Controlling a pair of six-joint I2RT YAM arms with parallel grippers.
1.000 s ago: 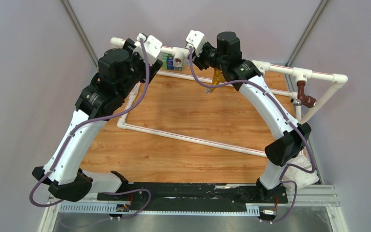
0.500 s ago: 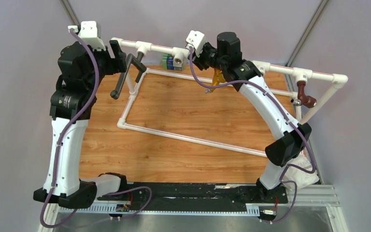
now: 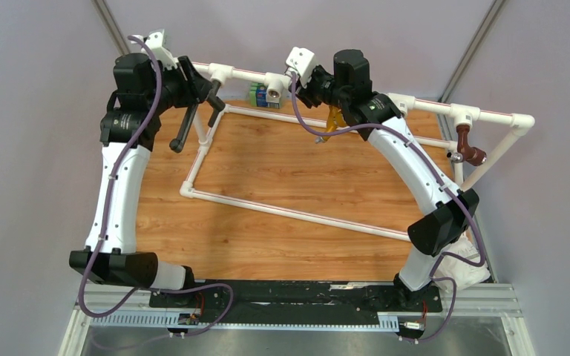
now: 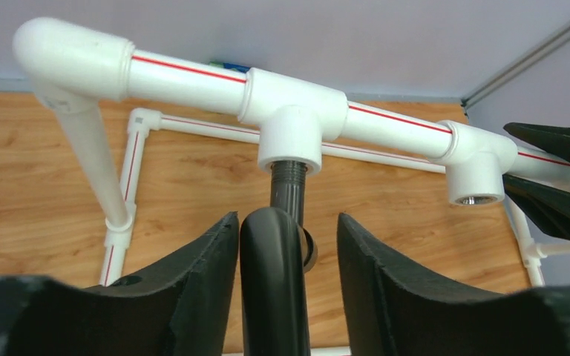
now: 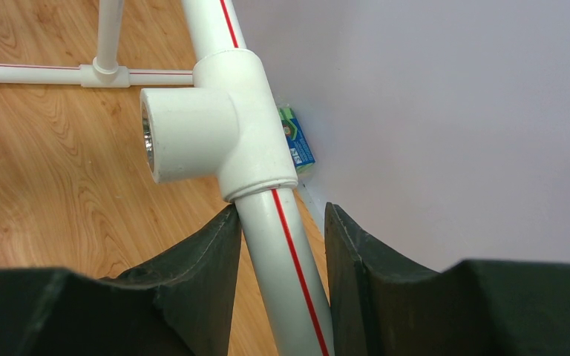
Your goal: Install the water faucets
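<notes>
The dark faucet (image 4: pixel 271 282) sits started in the white tee (image 4: pixel 291 122), my left gripper (image 4: pixel 287 222) apart around it, right gripper (image 5: pixel 282 211) straddling the pipe (image 5: pixel 289 297), grip unclear; next I clamp and twist it home

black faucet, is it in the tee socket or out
In: the faucet stem runs up into the white tee socket.

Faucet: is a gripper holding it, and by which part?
Left gripper straddles the faucet at its dark bend just below the tee, yet a gap shows beside one finger, so a grip cannot be told. Right gripper straddles the pipe instead.
</notes>
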